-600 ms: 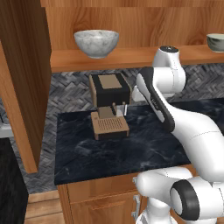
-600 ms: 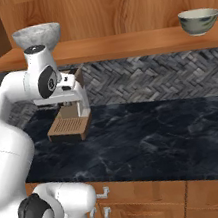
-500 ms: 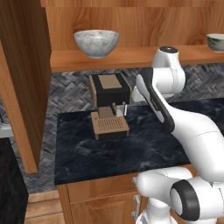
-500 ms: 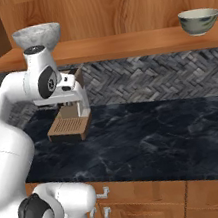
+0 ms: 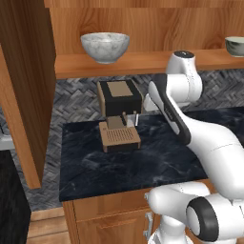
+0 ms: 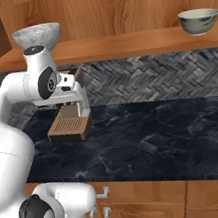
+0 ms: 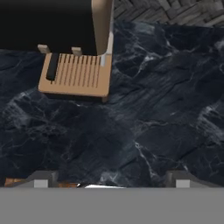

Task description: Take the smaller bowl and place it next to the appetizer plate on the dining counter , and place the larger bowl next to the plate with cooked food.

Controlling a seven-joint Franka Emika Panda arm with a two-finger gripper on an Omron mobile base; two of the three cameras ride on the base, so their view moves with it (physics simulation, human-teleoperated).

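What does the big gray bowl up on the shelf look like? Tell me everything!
The larger bowl is big, round and deep, with a white-grey marbled look like stone. It stands upright near the left end of the wooden shelf, above the coffee machine. Nothing touches it except the shelf. What is inside cannot be seen from here.

Lighting is even and moderately bright, with no clear single source. Soft shadows lie under the wooden shelf (image 5: 138, 62) and beside the coffee machine (image 5: 119, 114). The black marbled countertop (image 6: 161, 132) shows faint sheen, no harsh glare. All three renders look slightly soft, the hand view blurriest.
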